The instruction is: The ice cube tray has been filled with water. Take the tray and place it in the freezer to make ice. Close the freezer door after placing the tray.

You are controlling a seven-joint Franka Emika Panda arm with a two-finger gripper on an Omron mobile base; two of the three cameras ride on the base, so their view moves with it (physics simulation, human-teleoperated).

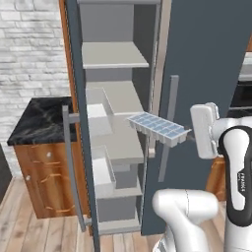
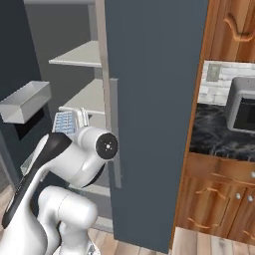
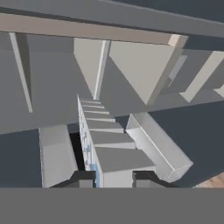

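The freezer [image 1: 115, 98] stands open, showing light grey shelves. Its freezer door [image 1: 78, 147] is swung out to the left, edge-on, with a grey bar handle [image 1: 69, 162]. My gripper [image 1: 189, 134] is shut on the right end of the ice cube tray [image 1: 158, 128], which hangs roughly level in front of the opening at middle-shelf height, its far end near the shelf edge. Pale blue water [image 1: 156, 123] fills its cells. In the hand view the tray [image 3: 94, 140] runs away from my gripper [image 3: 113, 179] toward the shelves. From the right, the tray [image 2: 63, 122] peeks out behind my arm.
The fridge's other slate-blue door [image 1: 206, 59] is shut right beside the tray, its handle [image 1: 170, 128] just behind it. A door bin [image 2: 25, 102] juts from the open door. A black counter [image 1: 39, 118] on wooden cabinets stands left; a microwave [image 2: 241, 104] stands right.
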